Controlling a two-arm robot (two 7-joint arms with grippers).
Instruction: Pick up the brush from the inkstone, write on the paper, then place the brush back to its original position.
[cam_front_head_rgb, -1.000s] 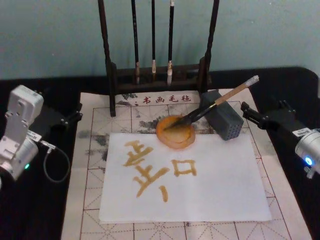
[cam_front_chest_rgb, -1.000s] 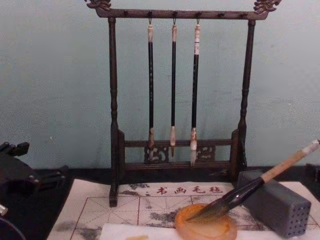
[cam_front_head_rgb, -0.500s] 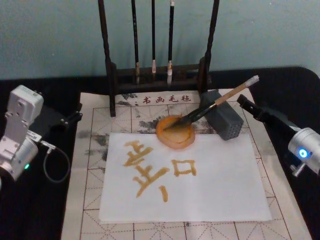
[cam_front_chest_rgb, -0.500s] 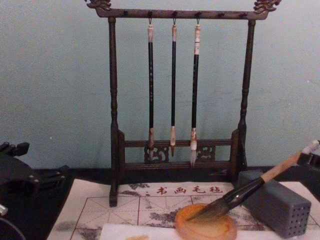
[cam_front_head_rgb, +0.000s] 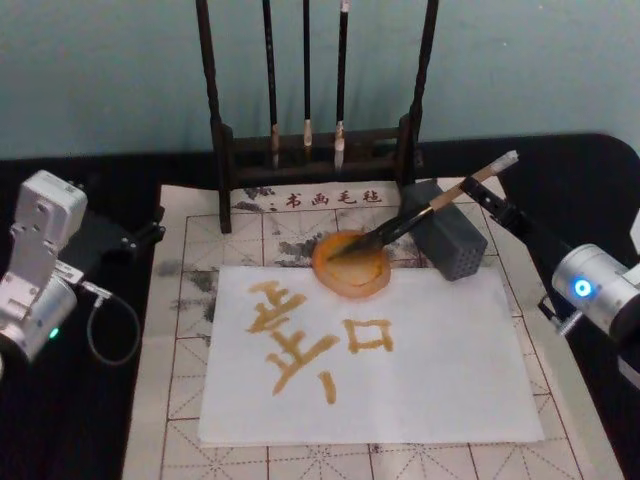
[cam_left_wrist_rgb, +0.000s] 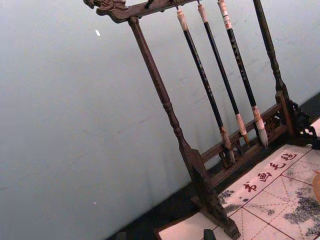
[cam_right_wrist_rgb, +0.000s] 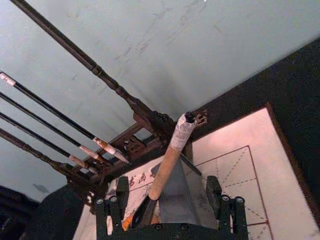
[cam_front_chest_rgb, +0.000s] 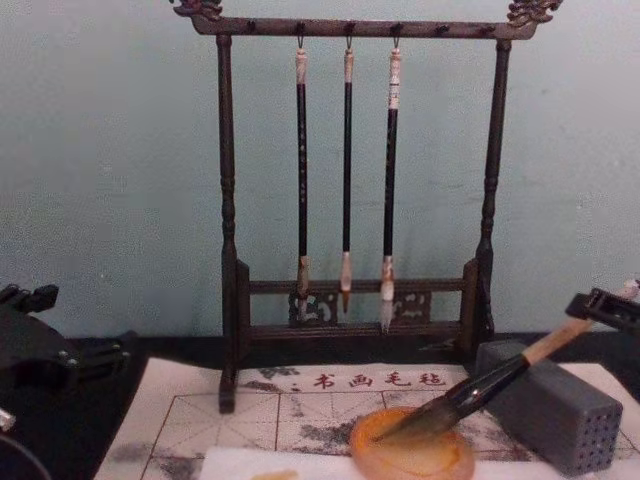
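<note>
Between the right gripper's (cam_right_wrist_rgb: 167, 186) fingers (cam_right_wrist_rgb: 122, 190) sits the brush (cam_right_wrist_rgb: 167, 160), upper part of its tan handle, just short of the whitish end. Fingers are apart, one each side, w/ a gap both sides. No contact that I can see; the handle is a bit closer to one finger than the other.

Long axis: from the whitish end by the fingers it slopes down and away to the tuft, approx across the gripper's own reach line, so the fingers straddle it crosswise. Tuft rests in the inkstone (cam_front_head_rgb: 350, 290), well beyond the fingertips. Mid-handle leans on a grey block (cam_front_head_rgb: 452, 245), just ahead of and under the fingers.

Paper (cam_front_head_rgb: 450, 360) lies past the inkstone from the fingers and already carries ochre strokes.

Left gripper (cam_front_head_rgb: 140, 238) is parked at the far side of the worktop (cam_front_head_rgb: 90, 420), well apart from the brush, so the right arm is clearly nearer.

My read: grasp not yet made; closing straight in should catch the handle. Risks: block so close under the fingers, and a hold this near the end lets the tuft swing.
</note>
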